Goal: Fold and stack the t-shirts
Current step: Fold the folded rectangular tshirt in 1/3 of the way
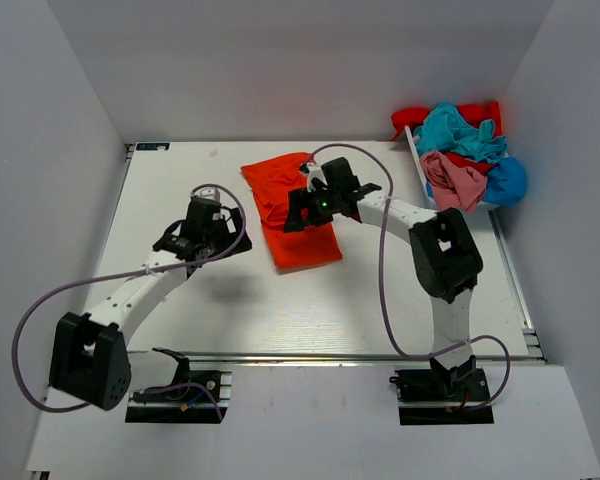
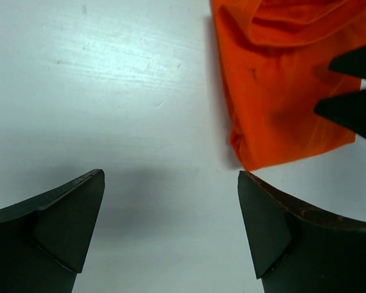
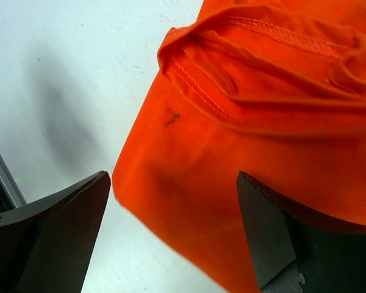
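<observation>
You have the orange shirt [image 1: 292, 215] in the middle of the desk [image 1: 280, 310], folded to a narrow strip, with bunched cloth at its far end. The left tool [image 2: 171, 174] is released and hangs over bare desk just left of the shirt. The right tool [image 3: 172, 174] is released too, above the shirt itself. The other shirts [image 1: 460, 150] lie heaped at the far right. I judge the fold half done. Next you must grip the near edge with both tools and carry it far.
</observation>
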Motion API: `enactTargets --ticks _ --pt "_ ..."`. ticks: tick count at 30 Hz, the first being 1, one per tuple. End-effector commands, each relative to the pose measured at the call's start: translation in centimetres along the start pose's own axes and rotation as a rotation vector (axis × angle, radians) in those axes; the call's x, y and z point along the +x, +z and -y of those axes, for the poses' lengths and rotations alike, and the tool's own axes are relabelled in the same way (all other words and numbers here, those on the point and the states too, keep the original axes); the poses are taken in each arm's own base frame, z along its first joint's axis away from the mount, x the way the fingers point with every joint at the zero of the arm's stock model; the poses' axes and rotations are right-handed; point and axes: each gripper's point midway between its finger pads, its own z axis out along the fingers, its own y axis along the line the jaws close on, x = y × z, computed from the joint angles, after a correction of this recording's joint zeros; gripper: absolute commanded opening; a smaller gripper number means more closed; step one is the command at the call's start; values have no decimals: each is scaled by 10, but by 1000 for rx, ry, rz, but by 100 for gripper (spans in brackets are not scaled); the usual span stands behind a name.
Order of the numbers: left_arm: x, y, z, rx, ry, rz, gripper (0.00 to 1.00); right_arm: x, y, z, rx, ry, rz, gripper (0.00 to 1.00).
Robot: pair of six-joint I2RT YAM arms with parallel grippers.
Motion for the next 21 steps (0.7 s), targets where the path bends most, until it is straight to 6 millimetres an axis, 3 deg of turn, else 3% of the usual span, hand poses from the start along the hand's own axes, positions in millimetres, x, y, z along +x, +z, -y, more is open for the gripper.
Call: enactTargets --ticks 1,2,4,12,16,21 --pt "9 -14 -7 -2 -21 17 100 -17 18 -9 -59 -61 30 90" --pt "12 -18 -10 2 -22 25 100 -29 19 -14 -68 -76 54 90" --pt "16 -22 -11 10 -22 20 100 -23 31 -8 -68 -55 28 90" --pt "14 -29 -18 -13 -18 37 100 -44 51 -3 -79 -55 99 90" --pt "14 -31 -19 -18 -17 28 100 -76 56 -3 -83 -52 214 90" --pt "15 -35 -20 -23 -16 19 100 -89 68 5 -79 12 278 90"
